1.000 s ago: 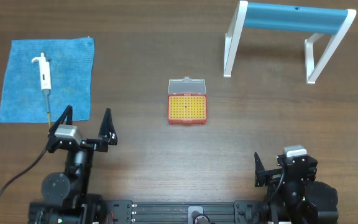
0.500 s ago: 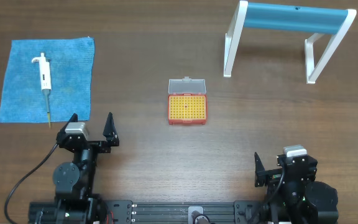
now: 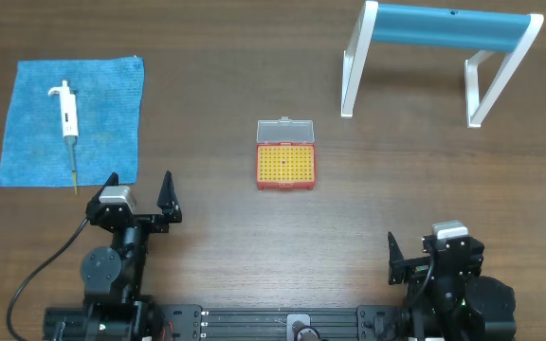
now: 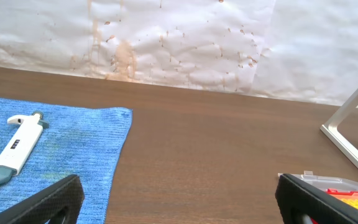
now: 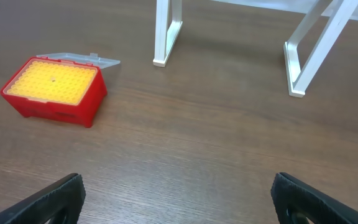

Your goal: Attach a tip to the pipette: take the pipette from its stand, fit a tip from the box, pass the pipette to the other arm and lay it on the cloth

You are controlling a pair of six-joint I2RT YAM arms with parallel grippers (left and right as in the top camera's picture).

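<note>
Since the pipette (image 3: 65,116) lies on the cloth (image 3: 112,95), tip seemingly fitted, task looks done | left gripper (image 3: 139,182) released, empty | right gripper (image 5: 179,205) spread, parked, nothing left to hold.

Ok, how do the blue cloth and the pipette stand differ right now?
The cloth lies flat at the table's left and holds the pipette; the stand rises on white legs at the far right and holds nothing. The cloth is a fabric square, the stand a rigid frame. Both show blue.

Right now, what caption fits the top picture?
Pipette lies on blue cloth, tip box mid-table, left gripper and right gripper open and empty.
</note>
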